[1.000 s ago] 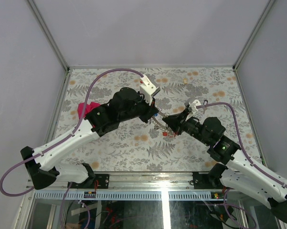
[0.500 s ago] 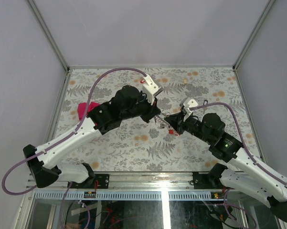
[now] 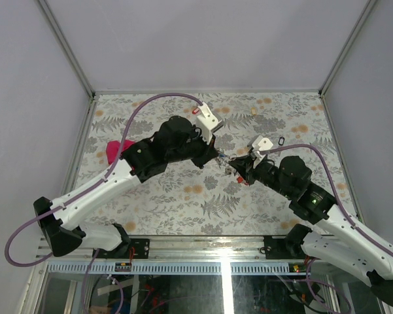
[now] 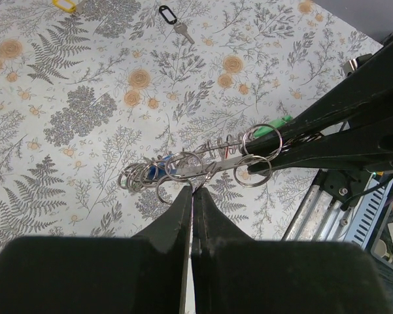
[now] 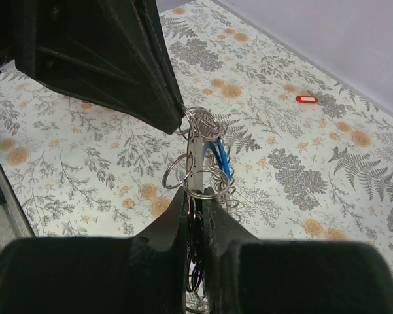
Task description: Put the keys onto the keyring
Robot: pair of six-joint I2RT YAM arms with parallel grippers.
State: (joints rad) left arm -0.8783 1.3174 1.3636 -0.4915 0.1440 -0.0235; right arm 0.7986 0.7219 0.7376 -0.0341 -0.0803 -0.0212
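keyring (image 4: 209, 165) — gripped by left gripper (image 4: 193, 191) and right gripper (image 5: 195, 196), apparently | floral table (image 3: 183, 196) | grey walls (image 3: 183, 46)

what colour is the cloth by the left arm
Magenta. The cloth shows best in the top external view, partly hidden behind the left arm.

top external: fixed, high above and behind the arm bases, facing down; distant; covers the whole floral table (image 3: 183, 196) and both arms.

left wrist: on the wrist, sighting along the left gripper (image 4: 192, 190) and down at the tabletop, toward the table's right side; close range; right gripper (image 4: 248, 154) enters from frame right, near-edge rail (image 4: 327, 196) at lower right.

right wrist: on the wrist, sighting along its own fingers, leftward; very close; left gripper fills the upper left.

shared: keyring (image 4: 196, 167) pinched between both sets of fingertips, seen in all three views; black-tagged key (image 4: 167, 11), top and left wrist only.
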